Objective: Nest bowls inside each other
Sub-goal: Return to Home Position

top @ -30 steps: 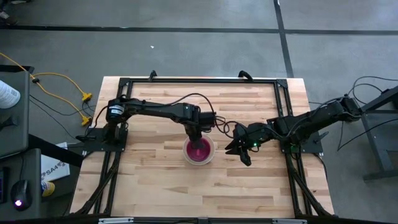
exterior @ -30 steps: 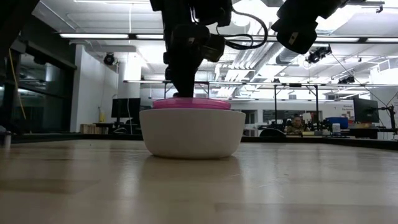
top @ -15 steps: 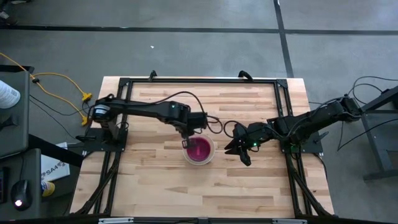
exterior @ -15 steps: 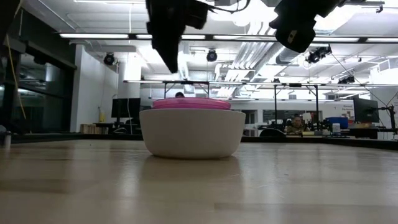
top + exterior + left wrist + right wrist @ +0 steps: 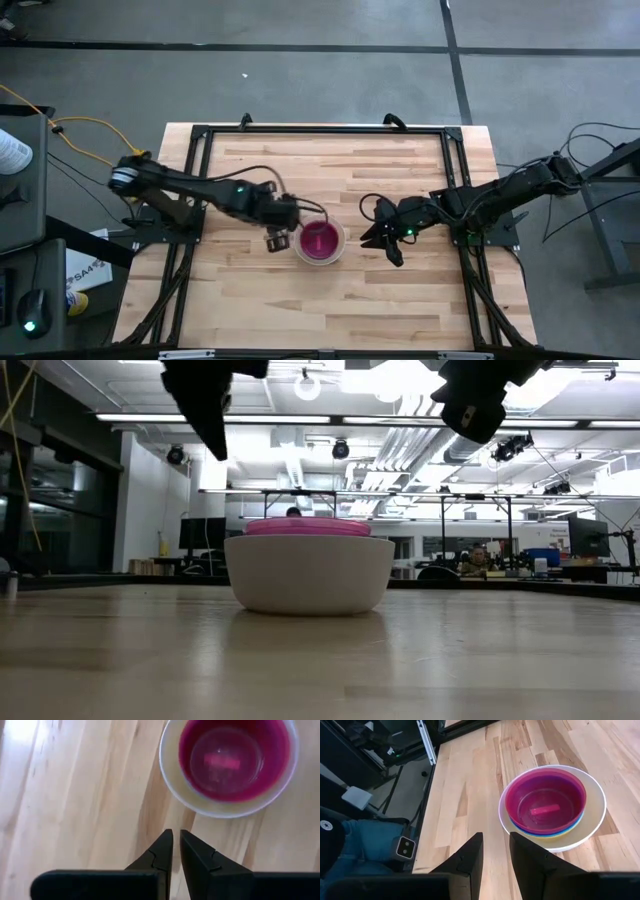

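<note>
So, the bowls: the bowls (image 5: 320,242) sat as one nested pile near the middle of the tabletop (image 5: 400,165), a touch toward 6 o'clock.
Pile make-up: white bowl (image 5: 308,575) on the outside, red-pink bowl (image 5: 235,762) innermost, its rim poking just above the white one. The right wrist view showed slim edges of the blue bowl (image 5: 540,831) and yellow bowl (image 5: 557,836) under it. Purple I couldn't really pick out.
Left pincer: the left pincer (image 5: 277,240) hung just beside the pile at its 9 o'clock, up off the wood. It was all but clenched, only a thin slit between the fingers and nothing in it.
Right pincer: the right pincer (image 5: 495,840) waited near the pile's 3 o'clock, also off the tabletop, fingers parted and empty.
Progress: looked to me like the nesting itself was done and only parking the arms was left.
How it'd handle: my guess was light, stiff plastic, smooth and a bit slippery, not fragile. The whole pile would probably slide on the wood if nudged.
Where to grab: I'd have pinched the wall at the rim, one finger inside and one outside. The white rim should carry everything, while the red-pink one would likely just lift that bowl out.
Risk: a low swing at 9 o'clock could've clipped the rim.
</note>
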Available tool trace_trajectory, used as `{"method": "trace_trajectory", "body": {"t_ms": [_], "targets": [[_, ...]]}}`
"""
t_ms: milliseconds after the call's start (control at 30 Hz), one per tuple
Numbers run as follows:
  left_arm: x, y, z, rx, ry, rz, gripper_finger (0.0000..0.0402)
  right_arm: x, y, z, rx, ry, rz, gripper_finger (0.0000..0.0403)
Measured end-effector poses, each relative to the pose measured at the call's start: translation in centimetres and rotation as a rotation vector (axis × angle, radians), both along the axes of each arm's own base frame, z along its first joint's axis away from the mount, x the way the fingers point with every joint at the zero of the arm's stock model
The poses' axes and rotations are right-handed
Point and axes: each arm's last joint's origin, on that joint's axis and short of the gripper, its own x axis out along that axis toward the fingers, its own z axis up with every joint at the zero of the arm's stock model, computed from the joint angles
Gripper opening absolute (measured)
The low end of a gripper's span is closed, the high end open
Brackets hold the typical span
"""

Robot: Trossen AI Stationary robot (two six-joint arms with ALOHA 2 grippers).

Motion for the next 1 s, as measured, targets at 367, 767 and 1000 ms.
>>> {"method": "trace_trajectory", "body": {"t_ms": [367, 767, 1000], "targets": [[-5.4, -1.1, -2.7, -0.082, -0.175, -0.011, 0.0033, 0.0, 0.0, 0.0, 0.001, -0.004, 0.000, 0.0089], [-7.0, -2.8, -2.3, -0.017, -0.271, -0.090, 0.0033, 0.0, 0.0, 0.0, 0.000, -0.003, 0.000, 0.0089], [-7.5, -4.0, -2.0, 0.006, -0.316, -0.099, 0.0033, 0.1, 0.0, 0.2, -0.005, -0.024, -0.005, 0.0089]]}}
